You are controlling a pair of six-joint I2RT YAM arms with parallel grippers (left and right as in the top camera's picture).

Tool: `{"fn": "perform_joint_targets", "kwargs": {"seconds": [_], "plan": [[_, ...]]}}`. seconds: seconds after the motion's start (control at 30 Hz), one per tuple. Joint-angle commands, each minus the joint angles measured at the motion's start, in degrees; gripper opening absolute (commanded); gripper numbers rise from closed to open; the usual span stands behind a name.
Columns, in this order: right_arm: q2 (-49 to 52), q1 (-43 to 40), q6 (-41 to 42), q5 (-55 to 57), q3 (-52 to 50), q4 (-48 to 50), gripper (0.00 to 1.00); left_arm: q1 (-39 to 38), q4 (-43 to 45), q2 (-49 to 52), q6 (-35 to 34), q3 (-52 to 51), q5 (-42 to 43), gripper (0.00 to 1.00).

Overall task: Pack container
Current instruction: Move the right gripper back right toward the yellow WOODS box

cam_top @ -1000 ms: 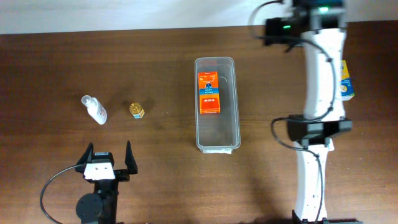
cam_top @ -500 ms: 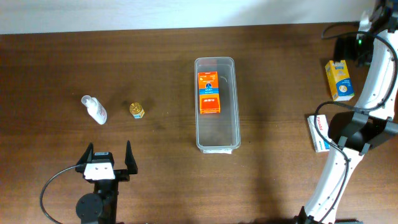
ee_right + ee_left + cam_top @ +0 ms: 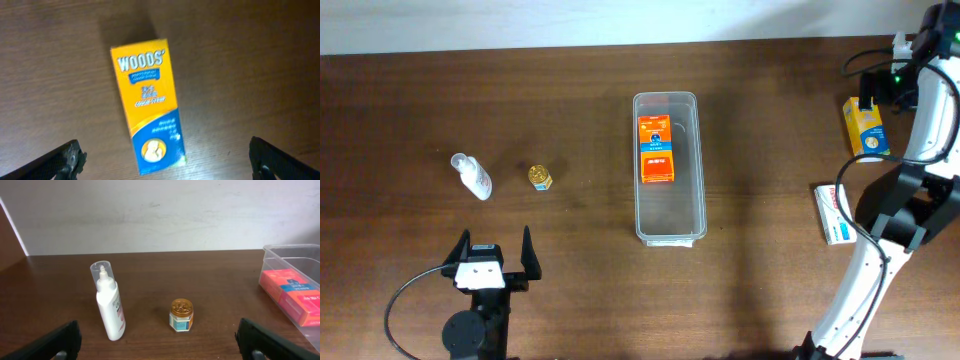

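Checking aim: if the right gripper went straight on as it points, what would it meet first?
Most likely the yellow WOODS' box, lying flat straight ahead of the right gripper; depth is unclear.

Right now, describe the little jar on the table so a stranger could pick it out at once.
Start at the long clear container in the middle of the table, then look toward the robot's left, where two small items stand apart. The jar is the one nearer the container. Unlike the tall white spray bottle beside it, it is squat with a gold lid.
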Motion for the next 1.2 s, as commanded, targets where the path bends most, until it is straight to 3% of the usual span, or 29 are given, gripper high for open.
{"fn": "perform_joint_targets", "kwargs": {"seconds": [0.0,0.5,1.17], "plan": [[-0.26,-1.16,-4.09,-4.70,-2.82,1.70,0.99,-0.11,-0.31,-0.33,0.68,-0.15,0.00,0.99],[-0.20,-1.44,-6.75,-6.84,-16.04,8.11,0.99,-0.11,-0.33,-0.33,0.68,-0.15,0.00,0.99],[1.64,-1.60,-7.58,-7.50,-18.67,11.19,0.97,-0.11,-0.31,-0.33,0.68,-0.15,0.00,0.99]]}}
